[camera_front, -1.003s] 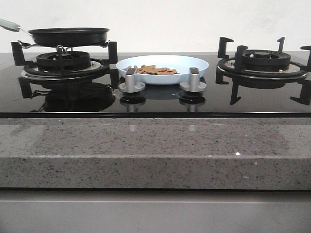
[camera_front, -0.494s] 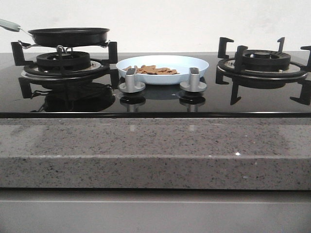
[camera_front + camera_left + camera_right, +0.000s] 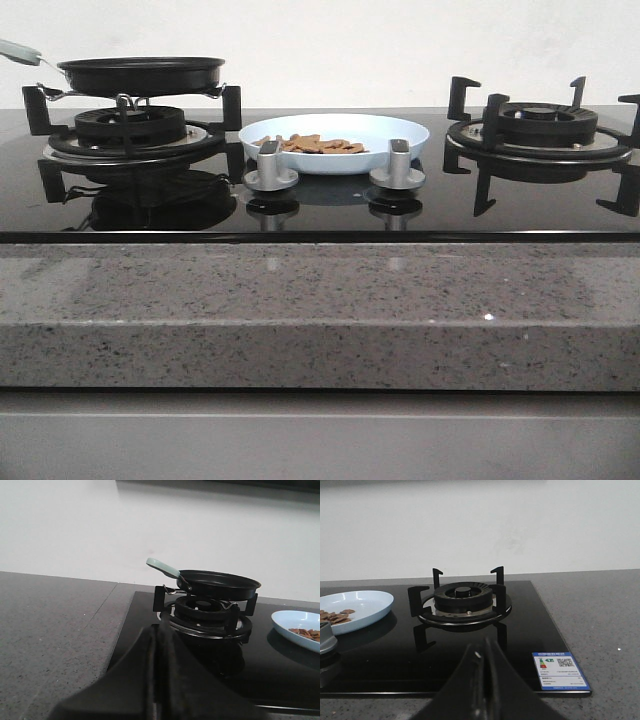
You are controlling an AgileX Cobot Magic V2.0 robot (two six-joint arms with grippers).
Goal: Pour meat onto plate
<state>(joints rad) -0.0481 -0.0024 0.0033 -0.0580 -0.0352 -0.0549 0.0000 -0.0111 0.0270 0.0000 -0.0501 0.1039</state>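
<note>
The pale blue-white plate [image 3: 400,135] rests on the black glass hob between the two burners. On it lies the meat [image 3: 315,145], a low heap of orange-brown slices; the left wrist view catches the plate [image 3: 290,620] with meat [image 3: 306,633], and the right wrist view shows the plate [image 3: 367,602] with meat [image 3: 332,616]. The black frying pan [image 3: 140,73] sits on the left burner, its pale green handle [image 3: 18,50] pointing left. My left gripper [image 3: 161,630] is shut and empty, well short of the pan [image 3: 217,582]. My right gripper [image 3: 484,647] is shut and empty before the right burner.
Two silver knobs [image 3: 271,170] [image 3: 397,168] stand just in front of the plate. The right burner grate [image 3: 545,135] is bare. A grey speckled stone counter [image 3: 320,310] borders the hob at the front. An energy label sticker [image 3: 560,670] lies at the hob's right front corner.
</note>
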